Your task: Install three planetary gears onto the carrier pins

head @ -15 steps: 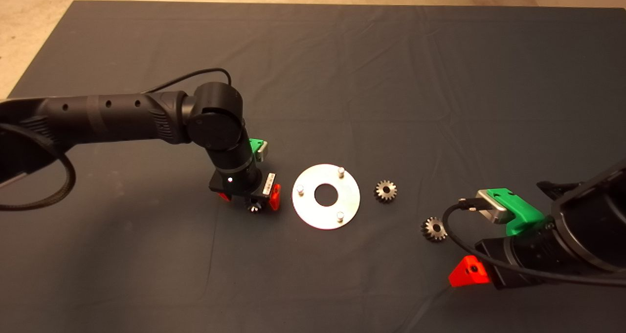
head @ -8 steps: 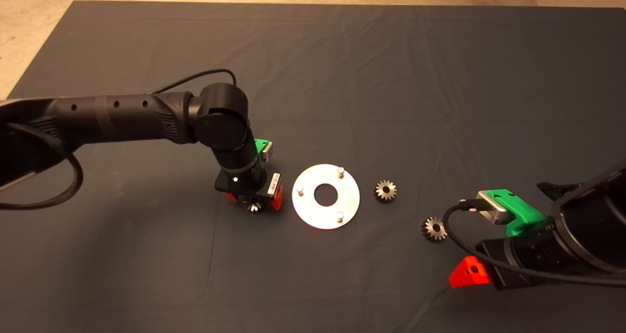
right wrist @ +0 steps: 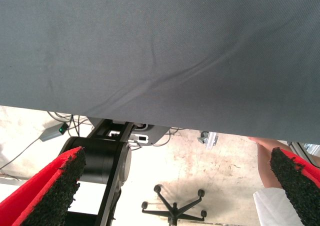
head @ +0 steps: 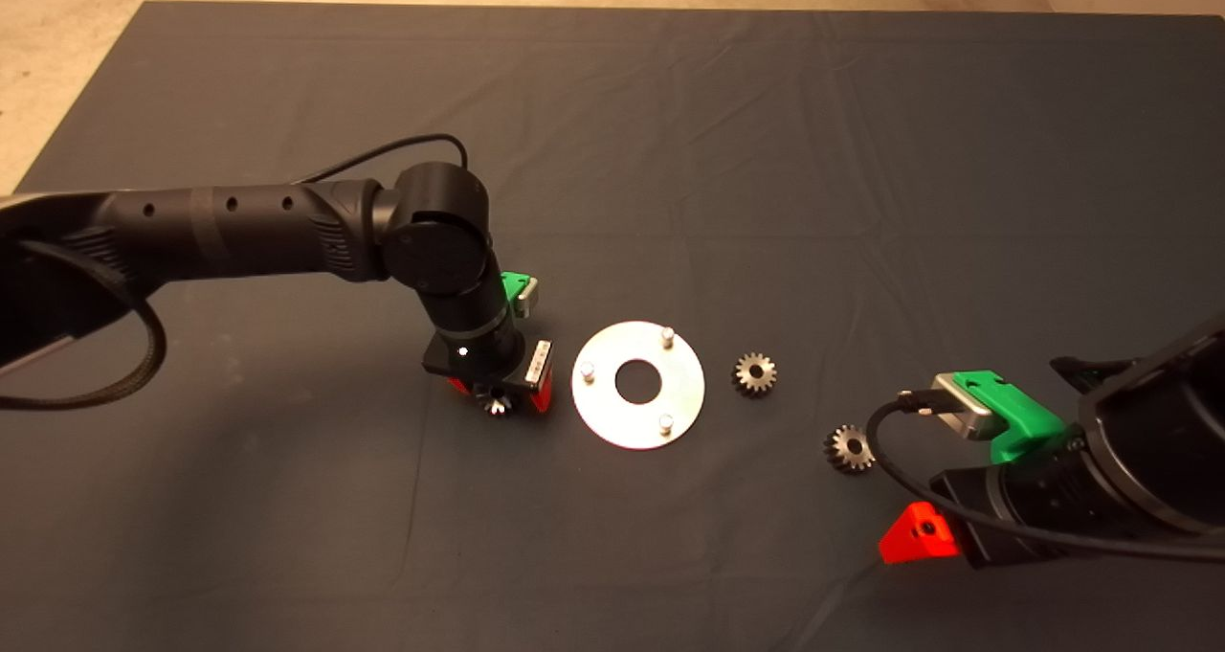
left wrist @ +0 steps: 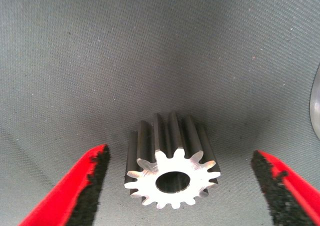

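Note:
A shiny round disc (head: pixel 638 384) lies mid-mat with three carrier pins (head: pixel 667 332) standing bare on it. Just left of the disc my left gripper (head: pixel 500 401) points down over one planetary gear (left wrist: pixel 172 173). That gear lies on the mat between the open red fingers (left wrist: pixel 75 193), and neither pad touches it. Right of the disc rest two more planetary gears, one close by (head: pixel 755 374) and one further right (head: pixel 849 447). My right gripper (head: pixel 919 532) is parked at the lower right, open, with nothing between its fingers (right wrist: pixel 47 193).
The dark mat (head: pixel 670 135) has soft creases. Bare floor runs along its far and left edges. The right wrist view shows the mat's edge, an office chair base (right wrist: pixel 175 203) and a black robot base (right wrist: pixel 102 161) on the floor beyond.
The left arm has shifted slightly right toward the disc, and its gripper now stands over the gear. The right arm, disc and other two gears have not moved.

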Available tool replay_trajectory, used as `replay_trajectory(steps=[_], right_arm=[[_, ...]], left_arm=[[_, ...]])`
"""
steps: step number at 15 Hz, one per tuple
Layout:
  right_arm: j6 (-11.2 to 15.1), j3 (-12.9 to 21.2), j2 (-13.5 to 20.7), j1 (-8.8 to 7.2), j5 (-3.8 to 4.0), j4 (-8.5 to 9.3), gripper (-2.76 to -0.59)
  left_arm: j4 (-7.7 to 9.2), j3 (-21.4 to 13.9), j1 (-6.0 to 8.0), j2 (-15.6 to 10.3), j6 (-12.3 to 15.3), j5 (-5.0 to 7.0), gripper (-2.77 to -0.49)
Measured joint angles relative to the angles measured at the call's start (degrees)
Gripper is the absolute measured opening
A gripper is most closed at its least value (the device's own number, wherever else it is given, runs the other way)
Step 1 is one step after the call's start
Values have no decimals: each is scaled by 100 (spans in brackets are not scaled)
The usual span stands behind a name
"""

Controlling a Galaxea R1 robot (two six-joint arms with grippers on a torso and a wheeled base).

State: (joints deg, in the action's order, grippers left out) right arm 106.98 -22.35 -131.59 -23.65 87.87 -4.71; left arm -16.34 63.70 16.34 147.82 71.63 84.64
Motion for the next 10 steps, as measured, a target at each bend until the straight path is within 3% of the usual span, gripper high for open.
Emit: replay_trajectory(steps=[10], right_arm=[[-1,0,-2,0,0,0,-61]], left_arm=[[0,-69,0,-6,-5,0,-160]])
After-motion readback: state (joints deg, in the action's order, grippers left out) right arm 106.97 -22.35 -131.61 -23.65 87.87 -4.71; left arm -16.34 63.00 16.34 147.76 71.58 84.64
